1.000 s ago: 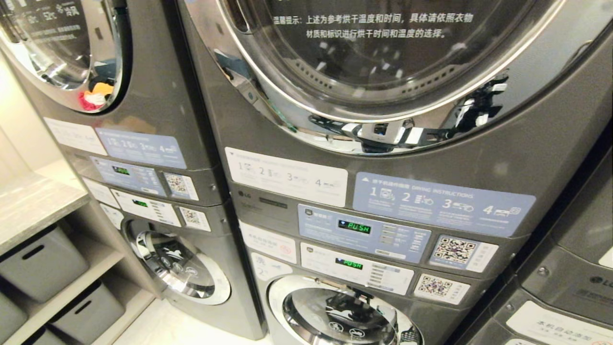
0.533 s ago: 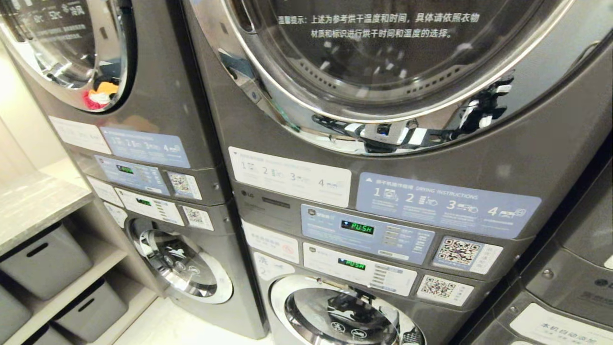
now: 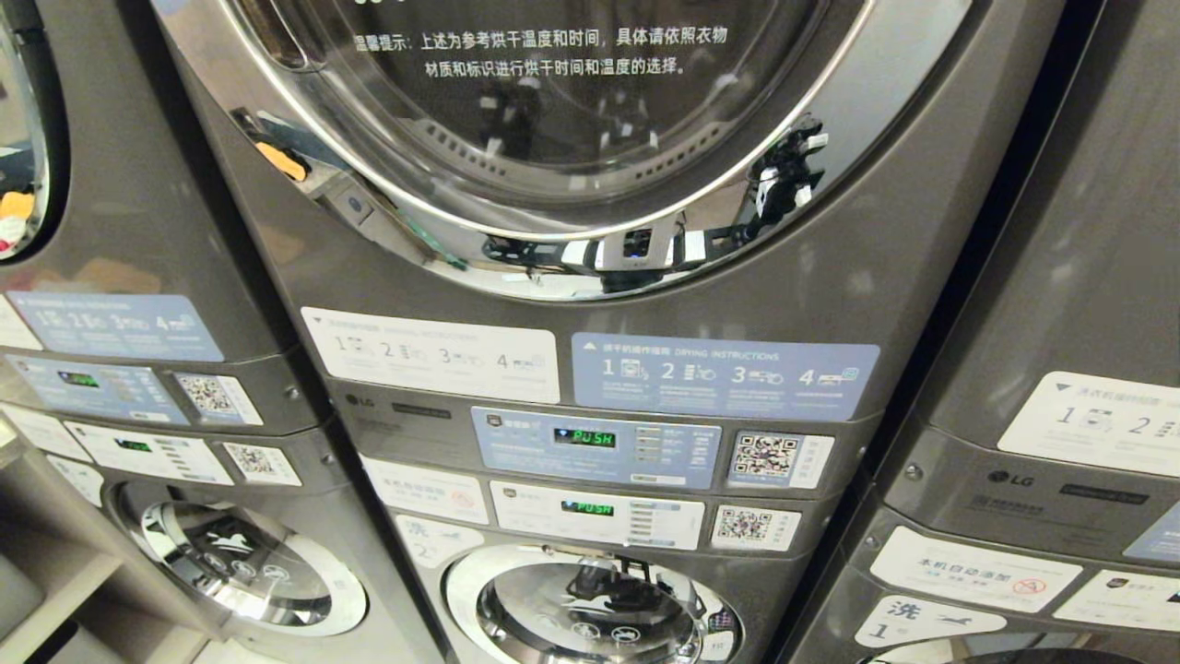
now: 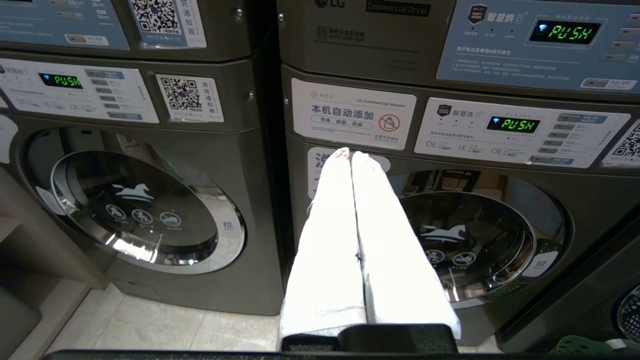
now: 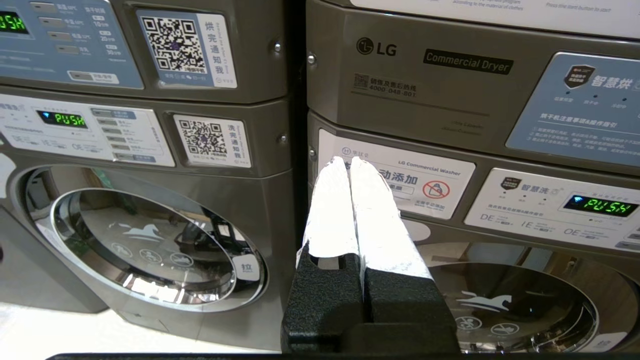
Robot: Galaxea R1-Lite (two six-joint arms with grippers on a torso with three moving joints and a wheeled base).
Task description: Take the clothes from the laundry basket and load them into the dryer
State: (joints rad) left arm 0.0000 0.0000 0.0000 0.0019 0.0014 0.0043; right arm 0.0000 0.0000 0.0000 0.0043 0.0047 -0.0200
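The left hand (image 4: 351,153) has its two long white-wrapped fingers pressed together, tapering to blunt tips, and holds nothing. It hangs in front of a stacked grey machine, its tips level with the white sticker (image 4: 353,114) above the lower washer door (image 4: 467,240). The right hand (image 5: 346,161) is likewise pressed together and empty, its white fingers rising from a grainy black base. In the head view neither hand shows. That view is filled by the dryer (image 3: 590,304), brushed grey metal with a round dark glass door (image 3: 553,101) in a mirror-bright chrome ring. Below it sit flat blue and white instruction labels and a green-lit display (image 3: 584,437). A sliver of green lattice (image 4: 575,345), perhaps the laundry basket, shows at the lower right corner of the left wrist view; no clothes can be made out.
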